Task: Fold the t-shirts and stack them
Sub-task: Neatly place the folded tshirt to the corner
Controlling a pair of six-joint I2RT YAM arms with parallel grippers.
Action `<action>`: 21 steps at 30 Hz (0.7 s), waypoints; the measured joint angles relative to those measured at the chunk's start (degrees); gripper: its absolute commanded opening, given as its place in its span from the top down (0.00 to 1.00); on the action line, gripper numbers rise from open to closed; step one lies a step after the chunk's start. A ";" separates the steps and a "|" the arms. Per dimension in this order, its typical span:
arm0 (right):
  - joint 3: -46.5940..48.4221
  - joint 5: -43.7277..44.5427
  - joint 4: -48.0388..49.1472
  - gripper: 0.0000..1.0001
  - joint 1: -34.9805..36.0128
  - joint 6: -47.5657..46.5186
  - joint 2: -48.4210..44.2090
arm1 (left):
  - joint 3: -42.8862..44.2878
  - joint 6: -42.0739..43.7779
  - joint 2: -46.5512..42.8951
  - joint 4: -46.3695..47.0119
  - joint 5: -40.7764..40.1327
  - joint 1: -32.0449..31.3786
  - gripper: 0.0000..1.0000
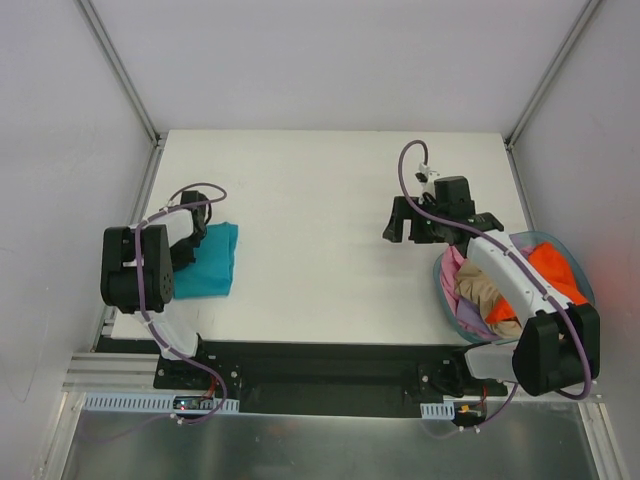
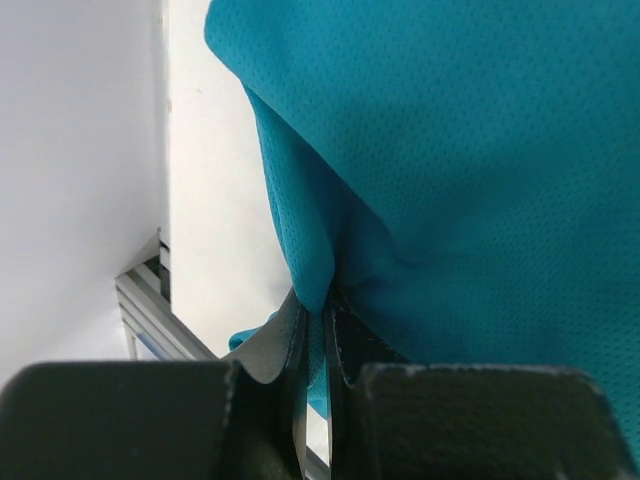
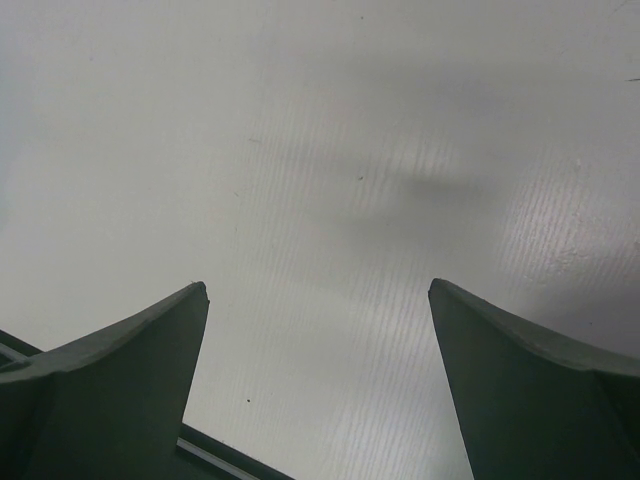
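Tabletop [image 1: 320,250], white, is filling the centre of the top view, with both arm bases sitting along the lower edge of the frame. A round blue-grey basket [image 1: 583,272] is sitting at the lower right of that frame, partly covered by the right arm.

A teal t-shirt [image 1: 212,265] is lying folded at the middle left of the top view, against the left edge of the tabletop. In the left wrist view the teal t-shirt [image 2: 480,180] is spreading across the upper right of the frame and narrowing to a fold at lower centre.

Four more garments are lying crumpled together inside the basket: an orange t-shirt [image 1: 556,266] at its right, a tan t-shirt [image 1: 480,290] at its centre, a pink t-shirt [image 1: 455,268] at its upper left, and a lavender t-shirt [image 1: 474,322] at its lower left.

The left gripper [image 2: 318,330] is clamping that teal fold, with its fingers pressed together on the cloth at the bottom centre of the left wrist view.

The right gripper [image 1: 403,222] is hovering right of centre in the top view, just up and left of the basket and well apart from the teal t-shirt. Its jaws are standing wide apart, and only bare tabletop is showing between its fingers [image 3: 130,380].
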 measured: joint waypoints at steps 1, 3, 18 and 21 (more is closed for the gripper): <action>0.00 -0.09 0.00 0.03 -0.37 0.00 0.04 | 0.17 0.39 0.24 0.07 -0.57 0.63 1.00; 0.00 -0.46 0.02 0.03 -1.22 0.00 0.20 | 0.68 1.77 0.63 0.13 -1.62 1.29 1.00; -0.55 -1.07 -0.07 0.03 -3.74 -0.04 0.31 | 4.63 15.30 -2.45 1.01 2.12 9.99 0.68; -0.55 -1.03 -0.22 0.03 -3.74 -0.07 0.31 | 4.70 15.41 -2.40 1.01 1.97 10.40 0.26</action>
